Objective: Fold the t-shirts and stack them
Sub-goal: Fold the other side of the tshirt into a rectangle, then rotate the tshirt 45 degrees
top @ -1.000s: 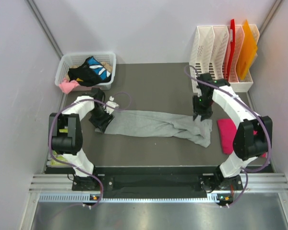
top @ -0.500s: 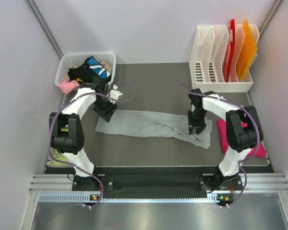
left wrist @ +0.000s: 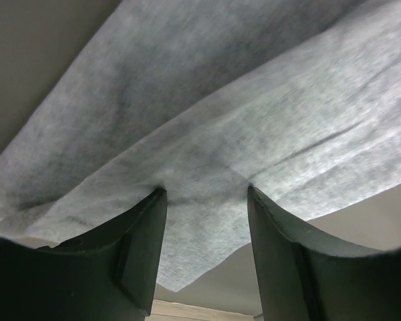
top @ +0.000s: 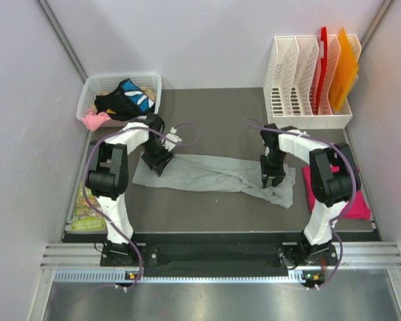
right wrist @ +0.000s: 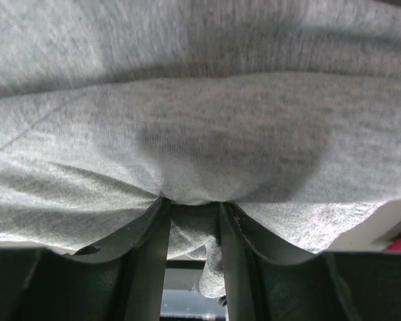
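grey shirt is lying in a long rumpled strip across the table. left gripper is resting on the shirt's left end, its fingers standing spread, tips pressing into the cloth with nothing caught between them. right gripper is sitting at the shirt's right end, its fingers drawn close and pressing into a puckered fold of grey cloth. pink shirt is lying folded just right of the grey shirt. basket is standing beyond the grey shirt's left end, rack beyond its right end.
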`<state>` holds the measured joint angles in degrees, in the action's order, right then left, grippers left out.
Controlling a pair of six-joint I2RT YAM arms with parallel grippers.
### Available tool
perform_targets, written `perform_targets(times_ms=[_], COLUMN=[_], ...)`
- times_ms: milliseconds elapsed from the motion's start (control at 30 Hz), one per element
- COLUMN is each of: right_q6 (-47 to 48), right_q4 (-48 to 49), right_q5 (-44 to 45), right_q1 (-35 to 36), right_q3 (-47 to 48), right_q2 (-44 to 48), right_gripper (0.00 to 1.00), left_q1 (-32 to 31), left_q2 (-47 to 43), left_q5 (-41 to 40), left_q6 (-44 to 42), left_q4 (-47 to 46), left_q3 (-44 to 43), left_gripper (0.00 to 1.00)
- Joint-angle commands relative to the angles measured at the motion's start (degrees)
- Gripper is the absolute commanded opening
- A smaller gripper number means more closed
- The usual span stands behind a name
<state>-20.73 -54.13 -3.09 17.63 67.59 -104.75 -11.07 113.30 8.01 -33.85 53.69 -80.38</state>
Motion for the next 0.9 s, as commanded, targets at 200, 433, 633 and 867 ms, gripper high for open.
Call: perform_targets(times_ms=[200, 433, 633, 867], right_q6=[0.6, 2.4, 5.7, 7.0], right_q4=[5.1, 5.7, 10.4, 11.9], right_q5=[-0.7, -3.9, -10.5, -18.3], right_q1=[1.3, 2.0, 2.5, 3.4], right_q3=[19.9, 31.6, 42.0, 58.9], right_q2=[-14.8, -23.6, -28.3, -35.5], right_gripper=[0.35, 0.34, 0.34, 0.35], left_q1=[6.2, 6.1, 3.3, 1.9], left_q2=[-10.8, -17.7, -19.3, -18.2], left_q5=[-4.5, -1.2, 2.2, 3.0], left_q6=[-5.6, -5.7, -3.9, -4.2], left_q4=[0.6, 7.2, 10.3, 12.1], left_q3=[15.2, 17.4, 17.4, 18.9], left_gripper=[0.57, 0.58, 0.58, 0.58])
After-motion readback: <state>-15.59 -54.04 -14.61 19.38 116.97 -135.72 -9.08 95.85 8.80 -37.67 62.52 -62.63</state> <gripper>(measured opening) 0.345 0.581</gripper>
